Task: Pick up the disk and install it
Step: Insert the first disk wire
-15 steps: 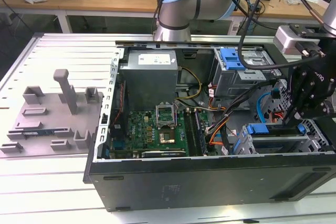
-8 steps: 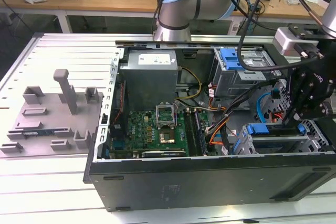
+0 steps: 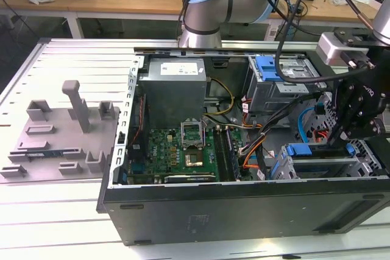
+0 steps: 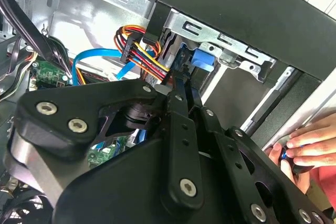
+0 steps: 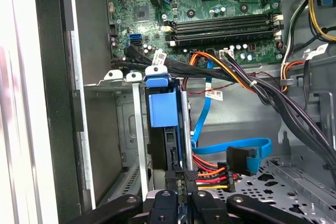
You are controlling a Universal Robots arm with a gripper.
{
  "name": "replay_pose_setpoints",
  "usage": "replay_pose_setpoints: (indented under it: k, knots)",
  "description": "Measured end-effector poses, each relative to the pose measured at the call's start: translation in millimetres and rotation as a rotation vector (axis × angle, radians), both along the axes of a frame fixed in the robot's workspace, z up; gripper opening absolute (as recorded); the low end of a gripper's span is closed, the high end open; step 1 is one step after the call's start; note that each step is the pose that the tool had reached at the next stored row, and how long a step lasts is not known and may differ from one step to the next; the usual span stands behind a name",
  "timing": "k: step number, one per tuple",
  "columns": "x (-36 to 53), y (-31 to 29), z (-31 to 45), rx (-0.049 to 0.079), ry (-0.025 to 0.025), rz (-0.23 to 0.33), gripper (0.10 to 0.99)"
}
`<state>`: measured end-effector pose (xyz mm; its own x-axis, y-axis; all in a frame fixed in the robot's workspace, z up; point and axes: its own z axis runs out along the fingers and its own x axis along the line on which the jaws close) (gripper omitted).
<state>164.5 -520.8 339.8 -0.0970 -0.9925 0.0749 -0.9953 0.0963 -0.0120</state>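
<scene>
The black metal gripper (image 5: 178,195) sits closest in the first wrist view, its two fingers drawn narrow and pinched on the near edge of the disk (image 5: 163,129), a flat hard drive in a blue plastic carrier frame standing on edge. The disk is already down in the grey sheet-metal drive cage (image 5: 137,129), between the cage's upright rails, with its blue frame tab at the far end. In the second wrist view the same gripper (image 4: 181,100) reaches toward the blue frame (image 4: 202,61) inside the cage, and a person's hand (image 4: 310,145) rests at the outer edge of the black computer case (image 4: 236,3).

As a judgement: the disk is stiff and fairly heavy for its bulk, and sensitive to knocks, so the sensible hold is on the plastic frame edges, not the flat faces; the plastic may be slick under metal fingers.

Just beside the cage runs a bundle of red, orange and yellow power wires (image 5: 210,174) and a flat blue data cable (image 5: 231,148). Further off lies the green motherboard (image 5: 220,3) with its black memory slots.

In the exterior view the gripper (image 3: 337,141) hangs over the cage at the exterior view's right, the grey power supply box (image 3: 177,89) stands beyond, and the ribbed grey counter (image 3: 73,59) carries the case.
</scene>
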Motion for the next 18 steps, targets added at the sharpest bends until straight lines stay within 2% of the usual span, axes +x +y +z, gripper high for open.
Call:
replay_pose_setpoints:
  k: [15,16,18]
  knots:
    - [-0.1,-3.0,-4.1,-0.001,-0.0001,0.003,0.169]
    - [-0.4,-3.1,-2.4,0.0,0.0004,0.002,0.169]
    - [-0.4,-2.3,10.2,-0.001,-0.0001,0.003,0.298]
